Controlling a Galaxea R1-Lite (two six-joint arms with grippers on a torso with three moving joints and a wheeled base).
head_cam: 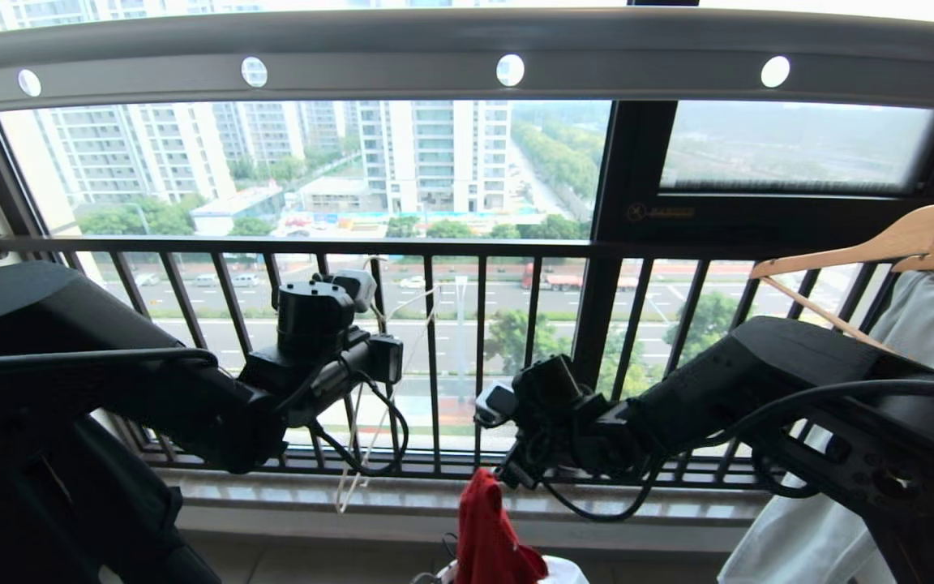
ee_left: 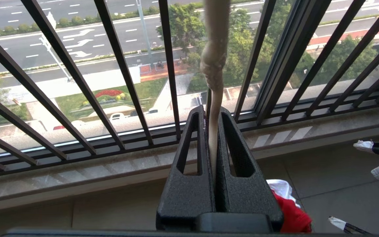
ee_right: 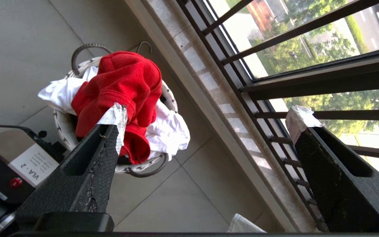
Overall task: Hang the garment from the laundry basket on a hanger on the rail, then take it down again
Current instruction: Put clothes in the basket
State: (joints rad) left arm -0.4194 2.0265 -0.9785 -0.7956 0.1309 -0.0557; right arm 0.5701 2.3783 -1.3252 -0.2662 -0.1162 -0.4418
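The red garment (ee_right: 123,82) stretches up out of the laundry basket (ee_right: 64,128), a round whitish one with dark loop handles, on the floor by the window; it also shows low in the head view (head_cam: 487,535). My right gripper (ee_right: 207,118) hangs open just above it, with nothing between its taped fingertips (ee_right: 115,115). My left gripper (ee_left: 211,110) is shut on the thin cream hanger (ee_left: 213,141), whose twisted neck rises past the jaws; its wire (head_cam: 349,478) dangles below my left arm. The grey rail (head_cam: 467,49) with round holes spans the top.
White cloth (ee_right: 168,131) spills over the basket rim. A black barred window railing (head_cam: 434,247) and stone sill (head_cam: 434,503) stand close ahead. At the right hangs a wooden hanger (head_cam: 905,243) with a pale garment (head_cam: 921,341).
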